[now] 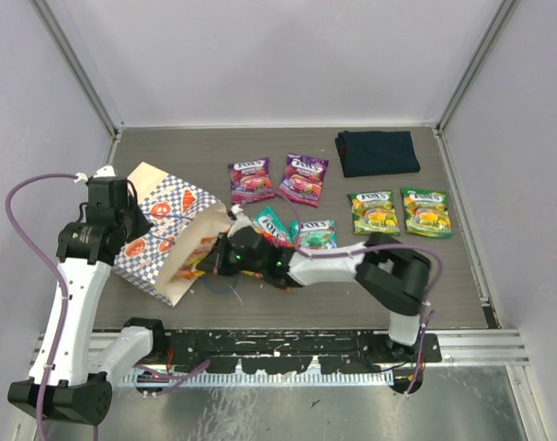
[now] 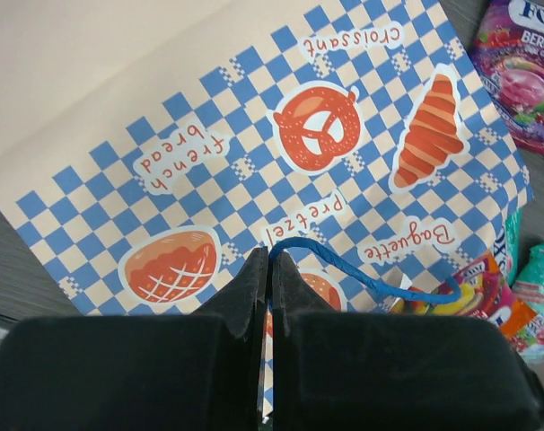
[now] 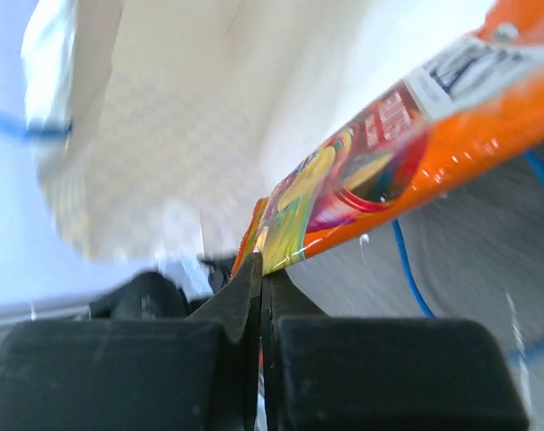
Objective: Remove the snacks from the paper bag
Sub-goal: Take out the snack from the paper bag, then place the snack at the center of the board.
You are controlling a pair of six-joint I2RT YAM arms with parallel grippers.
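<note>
The paper bag [image 1: 159, 230] [image 2: 254, 135] lies on its side at the left, mouth facing right. My left gripper [image 1: 139, 220] [image 2: 270, 254] is shut on its blue cord handle [image 2: 362, 274]. At the bag's mouth, my right gripper [image 1: 208, 261] [image 3: 263, 269] is shut on the corner of an orange-red snack packet [image 3: 389, 171] [image 2: 487, 296], which sticks partly out of the bag. On the table lie two purple packets [image 1: 250, 179] [image 1: 302, 177], two teal packets [image 1: 272, 225] [image 1: 315, 233] and two green packets [image 1: 374, 212] [image 1: 426, 211].
A dark navy folded cloth [image 1: 377, 152] lies at the back right. The right arm stretches low across the table's front, just before the teal packets. Grey walls close in the table on three sides.
</note>
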